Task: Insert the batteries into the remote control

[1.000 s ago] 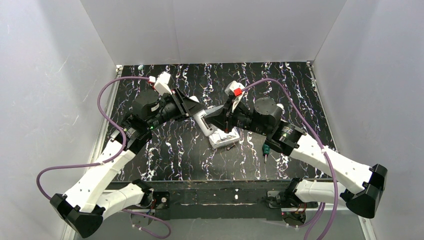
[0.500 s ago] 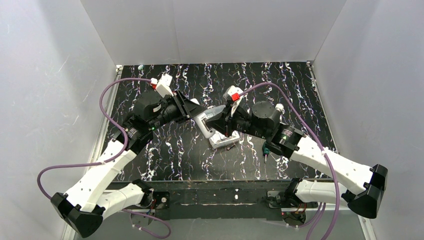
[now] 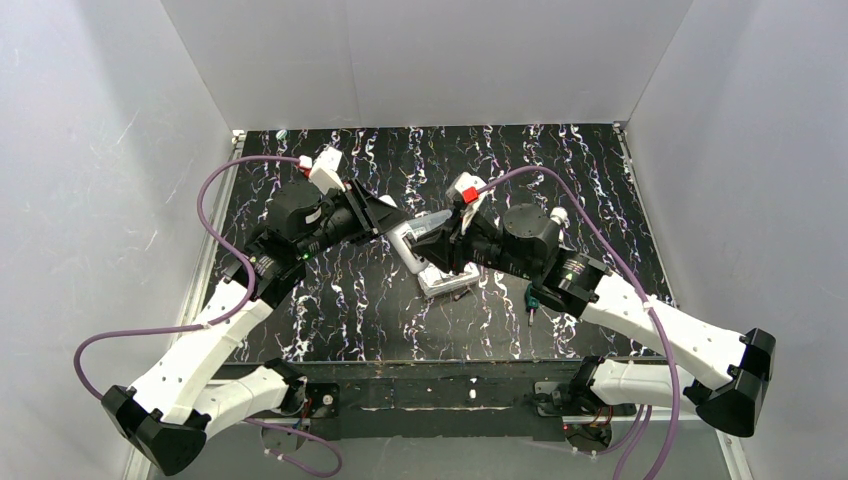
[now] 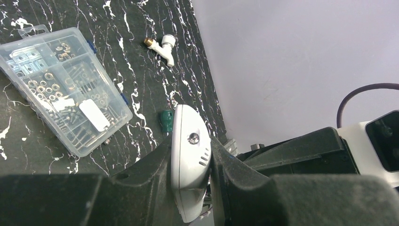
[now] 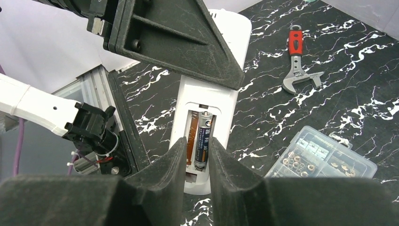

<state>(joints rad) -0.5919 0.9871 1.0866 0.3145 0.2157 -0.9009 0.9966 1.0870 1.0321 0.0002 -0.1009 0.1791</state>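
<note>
The black bench with white marbling [image 3: 330, 300] carries 2 white-and-black arms, the left arm [image 3: 200, 350] and the right arm [image 3: 650, 320], which meet above its middle. The clear plastic compartment box [image 4: 66, 89] of small metal parts lies flat on the bench, under that meeting point in the top view. The left gripper [image 4: 190, 147] is clamped tight on the sides of the slim white plastic remote control [image 5: 211, 96] and holds it off the bench, its uncovered battery bay facing the right arm. The right gripper [image 5: 196, 143] hangs over that bay with its fingers a small way apart, 1 on each side of the lower end of 1 black cylindrical battery [image 5: 203, 134] lying in the bay. Whether they touch it cannot be told. A red-handled adjustable wrench [image 5: 299, 66] lies well apart from the box. A white plastic fitting [image 4: 162, 47] with a brass end and a small green object [image 4: 165, 121] also lie on the bench.
</note>
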